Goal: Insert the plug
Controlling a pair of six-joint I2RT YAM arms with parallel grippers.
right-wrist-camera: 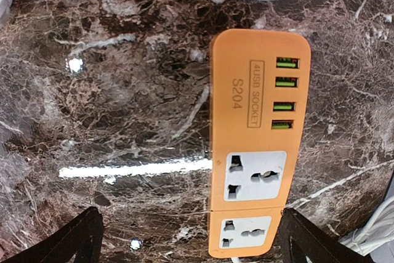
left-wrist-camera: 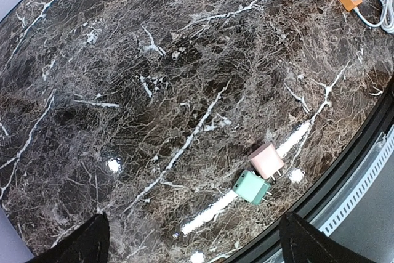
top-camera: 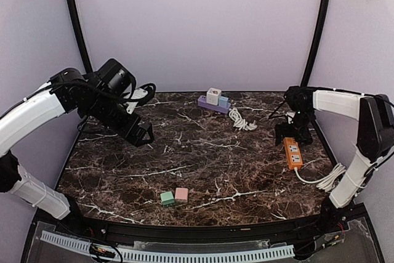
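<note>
A green plug (top-camera: 167, 198) and a pink plug (top-camera: 181, 194) lie side by side near the table's front edge; both show in the left wrist view, green (left-wrist-camera: 252, 187) and pink (left-wrist-camera: 266, 160), prongs pointing to the rim. An orange power strip (top-camera: 292, 153) lies at the right. In the right wrist view the strip (right-wrist-camera: 255, 140) shows two empty sockets and several USB ports. My left gripper (top-camera: 143, 135) is open and empty, high over the left of the table. My right gripper (top-camera: 289, 132) is open and empty, just above the strip's far end.
A purple power strip (top-camera: 213, 104) with a white and a blue plug in it stands at the back, a coiled white cable (top-camera: 241, 119) beside it. The orange strip's white cord (top-camera: 326, 180) loops at the right edge.
</note>
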